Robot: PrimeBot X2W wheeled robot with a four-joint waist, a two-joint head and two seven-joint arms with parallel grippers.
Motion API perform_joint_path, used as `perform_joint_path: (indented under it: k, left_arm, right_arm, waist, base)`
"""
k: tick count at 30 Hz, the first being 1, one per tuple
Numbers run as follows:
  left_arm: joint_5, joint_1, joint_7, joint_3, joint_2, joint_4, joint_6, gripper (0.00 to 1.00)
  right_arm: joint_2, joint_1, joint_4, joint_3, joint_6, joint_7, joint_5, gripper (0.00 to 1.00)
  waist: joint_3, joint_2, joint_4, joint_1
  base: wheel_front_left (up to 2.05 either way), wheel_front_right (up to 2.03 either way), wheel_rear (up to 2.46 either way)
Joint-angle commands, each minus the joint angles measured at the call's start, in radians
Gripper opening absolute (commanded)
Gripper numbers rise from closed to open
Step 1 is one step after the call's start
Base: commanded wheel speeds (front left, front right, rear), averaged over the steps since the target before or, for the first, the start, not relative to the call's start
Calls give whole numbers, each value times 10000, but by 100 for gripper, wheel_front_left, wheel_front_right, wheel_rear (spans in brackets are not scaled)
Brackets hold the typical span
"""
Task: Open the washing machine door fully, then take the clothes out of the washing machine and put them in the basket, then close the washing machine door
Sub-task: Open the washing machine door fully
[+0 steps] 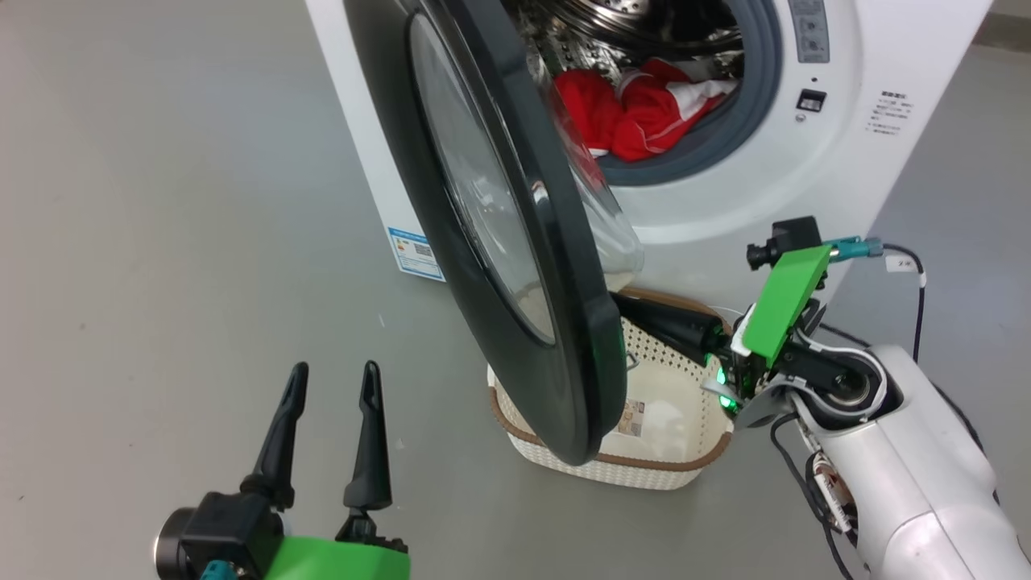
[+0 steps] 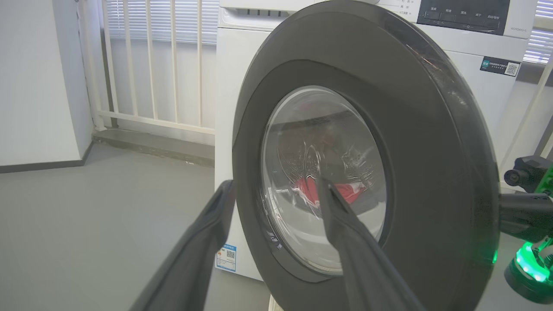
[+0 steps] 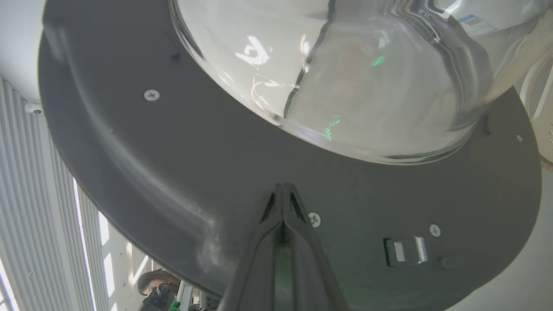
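Red clothes [image 1: 644, 113] sit heaped in the washing machine [image 1: 725, 205] drum, and the basket [image 1: 654, 475] on the floor under the half-open door [image 1: 560, 258] shows a paper label [image 1: 631, 419] on its bottom. The left gripper [image 1: 335, 369] hangs before the door, fingers spread. The right wrist view catches what the head view hides: the right gripper [image 3: 283, 190], fingers pressed together, tips right at the door's dark inner face.

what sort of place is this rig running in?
Likely a laundry corner or test room: a white front-loading washing machine on a plain grey floor, a white railing and window blinds behind it, a basket in front.
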Motion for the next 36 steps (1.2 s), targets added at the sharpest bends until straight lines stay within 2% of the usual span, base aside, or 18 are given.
perform_joint_path:
  k: [1,10,36]
  left_arm:
    - [-9,-62,-49,388,128,-200,-14,100]
    - [-68,126,-45,389,178,-118,-9,100]
    - [-289,658,-47,620,257,-833,343,100]
  right_arm:
    - [214,23,-353,278,77,7,144,0]
    - [215,357,-472,820,77,-183,639,0]
    - [215,-340,-521,2972,77,-646,1954,0]
  waist:
    - [-182,0,202,0]
    - [-447,0,714,0]
    - [-87,0,1058,0]
  base:
    - [0,0,0]
    - [0,0,0]
    - [0,0,0]
